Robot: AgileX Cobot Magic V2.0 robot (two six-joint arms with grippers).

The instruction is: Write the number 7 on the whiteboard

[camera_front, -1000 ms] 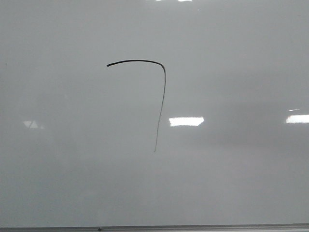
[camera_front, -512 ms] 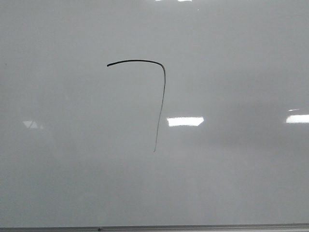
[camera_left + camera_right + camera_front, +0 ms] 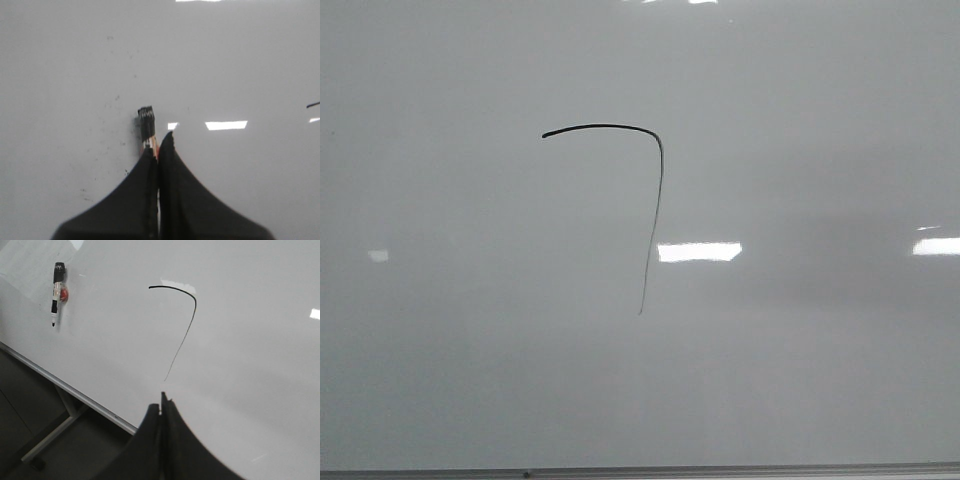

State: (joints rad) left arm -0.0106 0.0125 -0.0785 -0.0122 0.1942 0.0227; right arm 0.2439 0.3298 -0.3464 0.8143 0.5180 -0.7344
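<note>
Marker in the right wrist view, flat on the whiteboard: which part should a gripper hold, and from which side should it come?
Probably the pale barrel of the marker, between the black cap and the tip. Come straight down onto the face of the whiteboard, with the jaws across the marker's length. It is thin and lies flat, and a red piece sits beside the cap end.

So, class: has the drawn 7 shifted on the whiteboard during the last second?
No. The number 7 keeps the same place above the whiteboard's grey edge strip; only the glare patches drift.
</note>
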